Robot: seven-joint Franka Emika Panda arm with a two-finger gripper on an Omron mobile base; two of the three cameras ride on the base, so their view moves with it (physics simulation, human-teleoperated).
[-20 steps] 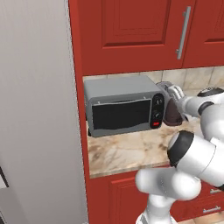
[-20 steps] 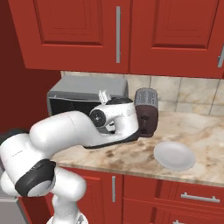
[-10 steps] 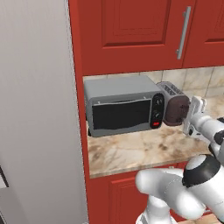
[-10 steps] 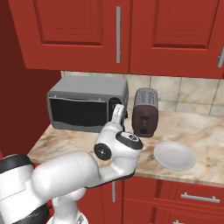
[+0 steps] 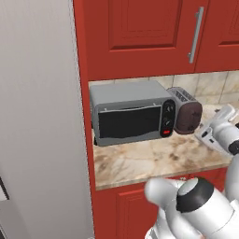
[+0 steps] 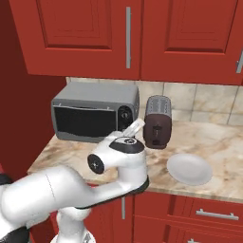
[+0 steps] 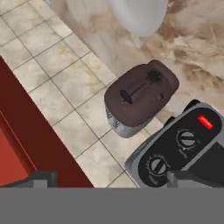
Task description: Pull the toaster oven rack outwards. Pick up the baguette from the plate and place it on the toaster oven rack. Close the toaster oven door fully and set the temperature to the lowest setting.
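The white arm bends low at the frame's bottom, its two-finger gripper (image 7: 109, 178) spread wide apart, holding nothing. The grey metal toaster oven (image 5: 130, 113) sits left of centre, its dark glass door (image 5: 128, 123) closed. Beside it stands a dark-brown slot toaster (image 6: 157, 122). The round white plate (image 6: 189, 169) at lower right is empty.

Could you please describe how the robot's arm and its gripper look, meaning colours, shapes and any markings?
The arm is made of thick, rounded, glossy white segments with dark grey or black round caps at the joints. No cables are visible, but one round black cap bears a small white cross. The gripper ends in two small, dark, blocky finger tips seen in the hand view.
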